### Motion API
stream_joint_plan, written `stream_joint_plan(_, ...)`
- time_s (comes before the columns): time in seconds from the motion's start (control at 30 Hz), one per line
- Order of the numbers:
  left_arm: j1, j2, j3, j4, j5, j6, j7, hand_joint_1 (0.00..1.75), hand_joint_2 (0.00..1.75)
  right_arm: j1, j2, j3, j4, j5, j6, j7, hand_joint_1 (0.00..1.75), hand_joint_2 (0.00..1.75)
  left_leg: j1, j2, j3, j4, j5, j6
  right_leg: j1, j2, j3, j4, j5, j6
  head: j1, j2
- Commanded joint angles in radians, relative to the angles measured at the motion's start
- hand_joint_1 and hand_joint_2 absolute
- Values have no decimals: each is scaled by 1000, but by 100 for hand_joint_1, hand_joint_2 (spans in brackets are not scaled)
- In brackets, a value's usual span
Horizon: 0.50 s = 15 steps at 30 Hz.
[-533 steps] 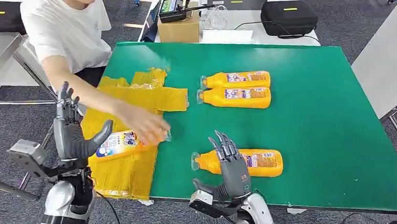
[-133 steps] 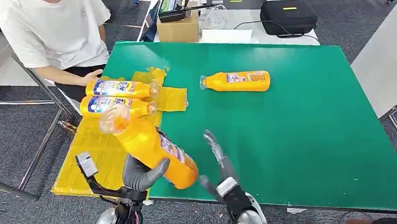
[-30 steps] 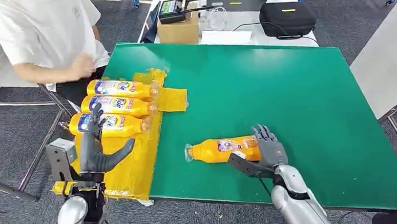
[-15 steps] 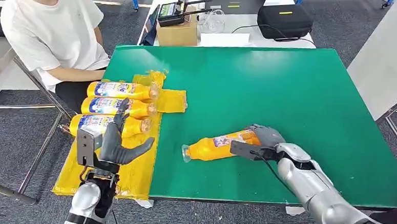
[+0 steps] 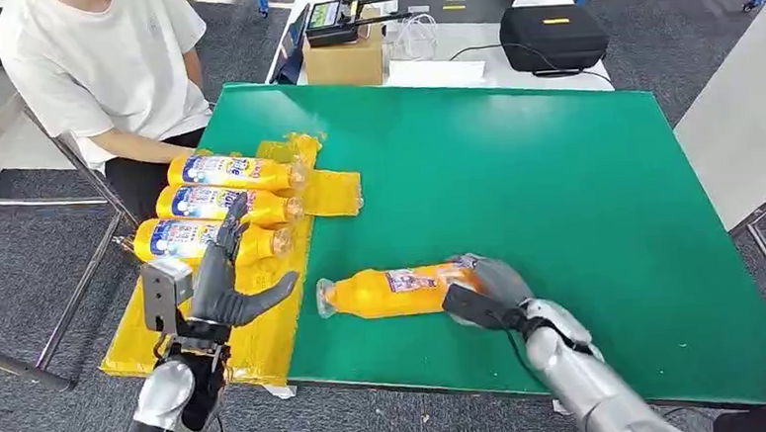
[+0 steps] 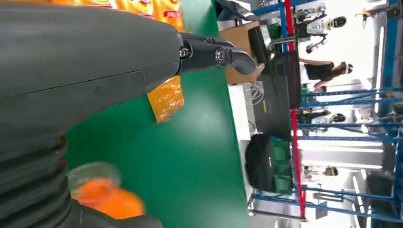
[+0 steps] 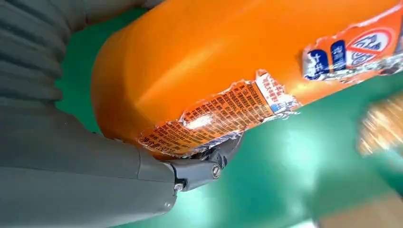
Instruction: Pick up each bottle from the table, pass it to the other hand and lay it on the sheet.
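Right hand [image 5: 490,288] grips the base end of an orange bottle [image 5: 393,291], fingers wrapped around it. The bottle is horizontal over the green tabletop [image 5: 556,187], near-centre, cap pointing left toward the sheet [image 5: 256,327]. Can't tell from the head view whether it is touching the tabletop or just above it. In the right wrist view the bottle [image 7: 237,66] sits tight against the palm, torn label showing, fingers [image 7: 199,171] under it.

Left hand [image 5: 226,284] holds nothing, fingers spread and pointing up, thumb out to the right. It hovers over the near part of the yellow sheet, just left of the bottle's cap, not touching it. Left wrist view has a blurred orange cap end [image 6: 107,197] close to the hand.

Three bottles [image 5: 225,202] lie side by side on the sheet at the far-left part of the tabletop, caps to the right, roughly parallel. The sheet hangs over the tabletop's left edge.

A person in a white shirt [image 5: 114,62] sits at the far-left corner. Cardboard box [image 5: 346,60] and black case [image 5: 553,34] are on a white table beyond the far edge.
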State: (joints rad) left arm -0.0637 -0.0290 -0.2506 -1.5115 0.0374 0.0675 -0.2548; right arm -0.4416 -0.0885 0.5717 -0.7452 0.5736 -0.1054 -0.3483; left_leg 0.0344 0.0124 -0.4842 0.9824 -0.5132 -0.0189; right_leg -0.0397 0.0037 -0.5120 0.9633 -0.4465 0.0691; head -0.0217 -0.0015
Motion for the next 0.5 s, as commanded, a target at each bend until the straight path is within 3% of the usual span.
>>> stream_joint_plan(0.03, 118, -51, -23, -52, 141, 21, -30, 0, 175, 238, 118, -269, -460, -218, -78, -82, 175, 175, 0, 1, -2, -2, -1, 2, 1, 1, -2, -1, -1, -4, 0, 0)
stream_joint_plan(0.17, 157, -98, -56, -28, 262, 55, -35, 0, 175, 300, 168, -317, -554, -315, -161, -142, 175, 175, 0, -1, -6, -1, -1, 3, 1, -1, -7, -1, -1, -4, 0, 0)
stream_joint_plan(0.23, 163, -95, -81, -9, 279, 70, -47, 0, 175, 311, 167, -319, -567, -324, -188, -150, 175, 175, -1, -2, -9, -1, 0, 2, 0, -3, -8, -1, -1, -3, 0, 0)
stream_joint_plan(0.3, 167, -49, -146, -4, 276, 34, -52, 0, 175, 316, 176, -338, -569, -355, -211, -159, 175, 175, -1, -3, -6, -3, -1, 4, 1, -3, -6, -3, -1, -5, 0, 0)
stream_joint_plan(0.5, 173, -43, -149, -8, 275, 32, -58, 0, 175, 312, 175, -339, -567, -357, -210, -159, 175, 175, -1, -1, -7, -2, 0, 3, 1, -2, -8, -2, -1, -5, 0, 0)
